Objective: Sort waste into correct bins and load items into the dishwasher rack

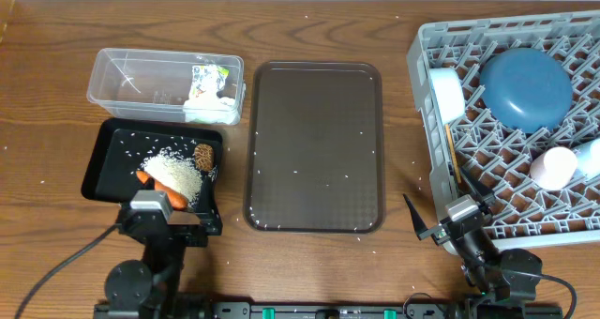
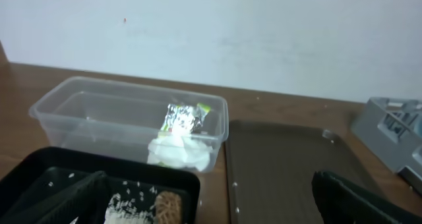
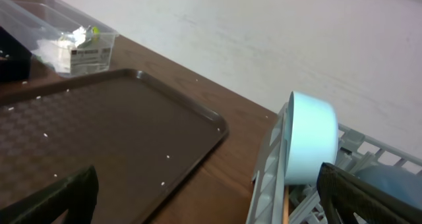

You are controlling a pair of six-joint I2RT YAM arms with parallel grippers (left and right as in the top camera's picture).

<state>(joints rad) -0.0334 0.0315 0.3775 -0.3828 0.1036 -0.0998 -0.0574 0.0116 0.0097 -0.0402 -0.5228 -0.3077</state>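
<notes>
The sorting is looking still unfinished, so the step in hand is probably not the closing one. The crumpled white napkin [image 1: 208,108] and the crinkled wrapper [image 1: 210,78] are lying together in the right end of the clear tub [image 1: 122,58], at the far left of the table [image 1: 375,23]. Just on the near side of the tub, the black tray [image 1: 105,169] is holding the white rice [image 1: 176,174], the orange carrot [image 1: 148,179] and the small brown lump [image 1: 203,156].

On the right, the grey rack [image 1: 487,145] is carrying the dark blue dish [image 1: 525,86] and the white bowl [image 1: 448,94], which is standing on its edge at the rack's left side. The rack is also carrying the pale pink cup [image 1: 553,166], the blue cup [image 1: 591,155] at the edge of the view, and the chopsticks [image 1: 454,159] along the left side. The brown serving tray [image 1: 314,150] in the middle is bearing only some loose grains, and a few more are lying scattered on the wood.

The left gripper [image 1: 169,225] is hovering at the near edge of the black tray with its jaws spread fully wide. It is holding nothing and, as far as one can see, touching nothing. The right gripper [image 1: 448,216] is hanging at the near left corner of the rack, equally wide and equally empty.

The next move is likely asking for little, only that the left arm is reaching into the black tray for the carrot without knocking the tray. If the stray grains are counting as waste, the jaws would need a far narrower and very delicate pinch.
</notes>
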